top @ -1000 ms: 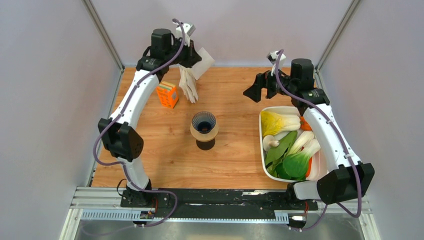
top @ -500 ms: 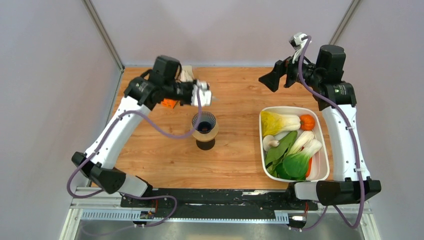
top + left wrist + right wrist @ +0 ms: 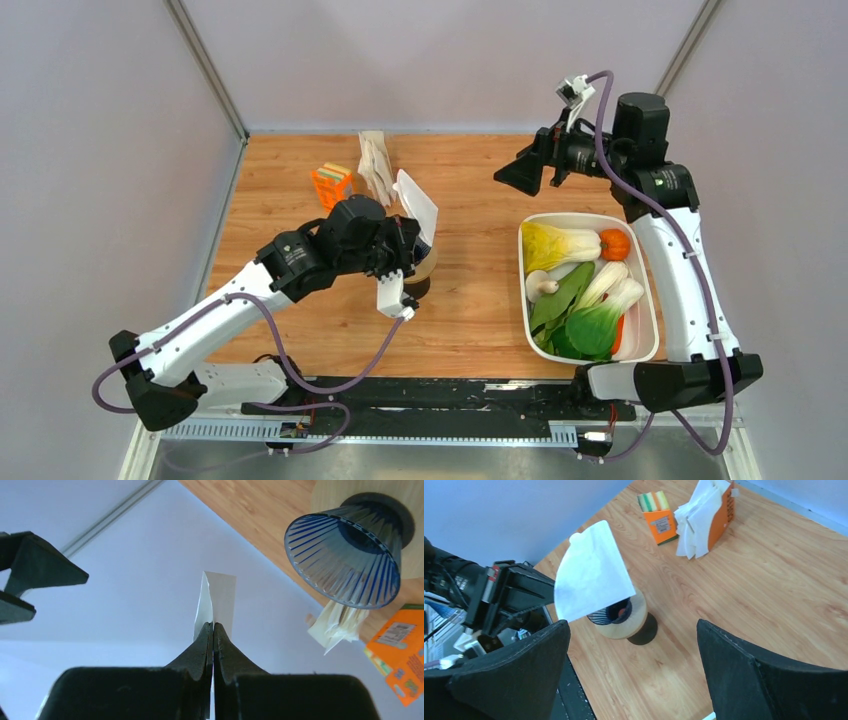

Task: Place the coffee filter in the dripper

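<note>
Well, top cam: our left gripper [image 3: 408, 228] is clamped on the coffee filter [image 3: 419, 203] above the brown pot [image 3: 426, 268]; right gripper [image 3: 522, 174] hangs spread, empty; white tub [image 3: 560, 215] holds veg [image 3: 580, 300]. Left wrist: dripper [image 3: 345, 555] sits empty, so we'd turn the filter's point down, centre it, lower w/o creasing. Right wrist: filter hovers over dripper's rim.

The coffee filter [image 3: 591, 570] is thin, matt white paper. The dripper [image 3: 345, 562] looks like see-through dark blue plastic, glossy and ribbed. The bench [image 3: 480, 180] is smooth, light wood grain. The left fingers [image 3: 200, 652] are matt black. The tub [image 3: 570, 216] is glossy white.
</note>
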`<action>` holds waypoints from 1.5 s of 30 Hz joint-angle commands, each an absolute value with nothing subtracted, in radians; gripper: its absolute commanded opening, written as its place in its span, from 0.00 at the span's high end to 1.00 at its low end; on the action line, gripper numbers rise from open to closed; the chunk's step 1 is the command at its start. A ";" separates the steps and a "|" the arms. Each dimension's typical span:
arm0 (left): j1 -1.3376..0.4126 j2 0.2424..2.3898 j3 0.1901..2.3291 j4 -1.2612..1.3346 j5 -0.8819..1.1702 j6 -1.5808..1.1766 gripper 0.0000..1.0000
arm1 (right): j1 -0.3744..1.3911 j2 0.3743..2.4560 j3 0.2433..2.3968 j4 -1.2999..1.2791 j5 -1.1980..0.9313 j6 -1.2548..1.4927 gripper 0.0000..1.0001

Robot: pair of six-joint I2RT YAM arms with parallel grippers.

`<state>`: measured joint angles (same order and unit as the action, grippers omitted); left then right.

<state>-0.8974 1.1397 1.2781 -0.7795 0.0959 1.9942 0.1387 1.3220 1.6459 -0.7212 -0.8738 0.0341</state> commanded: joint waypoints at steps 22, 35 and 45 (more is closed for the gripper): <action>-1.114 1.354 1.391 -0.643 -0.116 2.515 1.00 | 0.469 1.383 1.681 -0.684 -0.520 0.015 0.09; -1.133 1.376 1.409 -0.648 -0.115 2.510 1.00 | 0.542 1.387 1.624 -0.719 -0.478 -0.054 0.19; -1.137 1.377 1.419 -0.653 -0.119 2.498 1.00 | 0.565 1.375 1.588 -0.761 -0.391 -0.137 0.39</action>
